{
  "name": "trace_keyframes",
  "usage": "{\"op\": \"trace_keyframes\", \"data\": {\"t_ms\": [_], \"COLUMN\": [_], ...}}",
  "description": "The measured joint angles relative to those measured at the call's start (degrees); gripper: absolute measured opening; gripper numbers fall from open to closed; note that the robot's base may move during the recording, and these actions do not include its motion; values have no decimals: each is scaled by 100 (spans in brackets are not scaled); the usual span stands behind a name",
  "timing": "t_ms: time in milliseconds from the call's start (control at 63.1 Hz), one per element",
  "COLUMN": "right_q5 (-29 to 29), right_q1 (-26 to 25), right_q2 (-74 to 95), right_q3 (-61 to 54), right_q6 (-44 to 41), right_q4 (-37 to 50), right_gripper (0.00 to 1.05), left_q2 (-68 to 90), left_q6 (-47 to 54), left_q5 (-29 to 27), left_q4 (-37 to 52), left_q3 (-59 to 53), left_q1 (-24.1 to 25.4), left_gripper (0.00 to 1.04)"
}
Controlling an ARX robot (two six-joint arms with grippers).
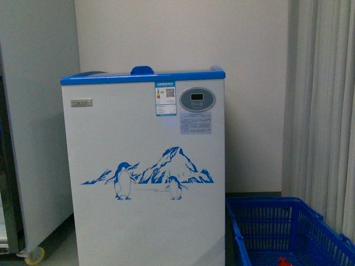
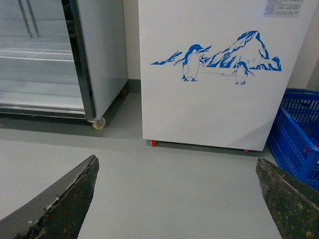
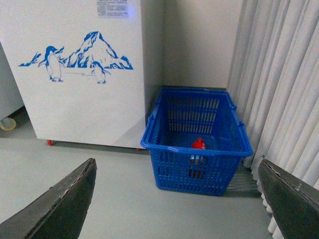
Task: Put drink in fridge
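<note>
The fridge is a white chest freezer with a blue top rim and a penguin-and-mountain drawing; its front also shows in the left wrist view and in the right wrist view. The drink, a red-capped bottle, stands inside a blue basket to the right of the fridge; its cap peeks out low in the front view. My left gripper is open over bare floor, well short of the fridge. My right gripper is open, empty, some way from the basket.
A tall grey cabinet on wheels stands left of the fridge, its shelves showing in the left wrist view. White curtains hang at the right, close behind the basket. Grey floor lies before the fridge.
</note>
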Motion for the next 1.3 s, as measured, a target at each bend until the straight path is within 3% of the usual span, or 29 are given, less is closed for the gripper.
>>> {"op": "trace_keyframes", "data": {"t_ms": [1299], "right_q5": [-4], "right_q1": [0], "right_q2": [0], "right_q3": [0], "right_q6": [0], "right_q4": [0], "right_gripper": [97], "left_q2": [0], "left_q6": [0], "left_q5": [0], "left_q4": [0], "left_q3": [0], "left_q1": [0], "left_gripper": [97]}}
